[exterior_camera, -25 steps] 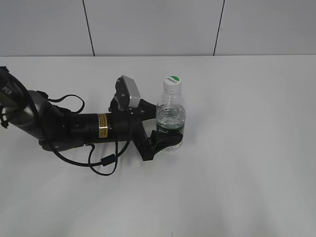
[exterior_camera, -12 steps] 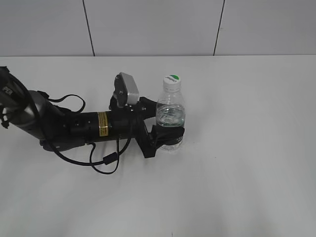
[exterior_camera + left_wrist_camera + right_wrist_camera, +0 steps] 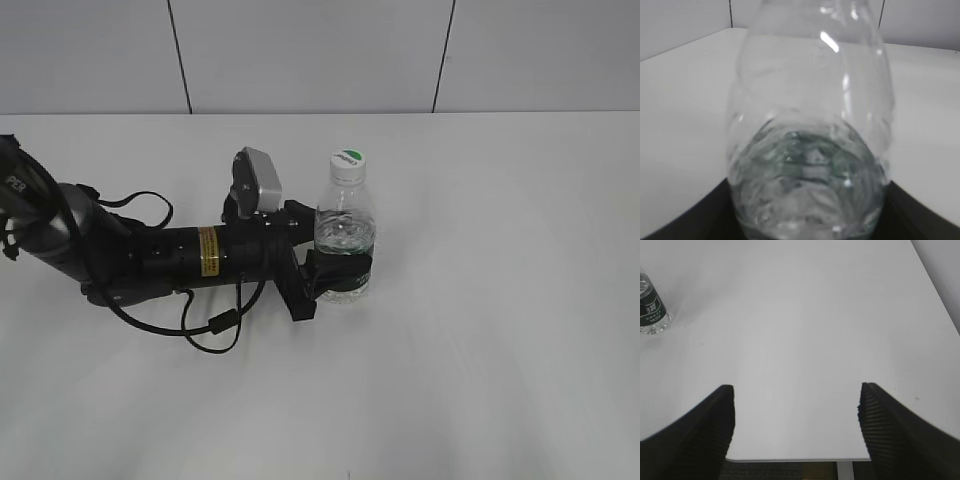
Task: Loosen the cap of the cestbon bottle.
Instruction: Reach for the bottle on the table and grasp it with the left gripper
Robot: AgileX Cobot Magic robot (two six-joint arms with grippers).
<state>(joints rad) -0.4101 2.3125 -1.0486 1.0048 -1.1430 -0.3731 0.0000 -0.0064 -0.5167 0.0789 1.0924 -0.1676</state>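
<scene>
l gripper [image 3: 338,276] clamped on cestbon bottle [image 3: 345,235]; r gripper [image 3: 796,410] wide apart, holding nothing.

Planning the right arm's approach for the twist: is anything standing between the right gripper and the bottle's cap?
Nothing visible does. The right gripper hangs open over bare table, with the cestbon bottle far off to its left. The cap is uncovered on top; the left gripper clamps only the bottle's lower body.

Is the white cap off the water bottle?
No, the cap sits on top of the upright cestbon bottle.
</scene>
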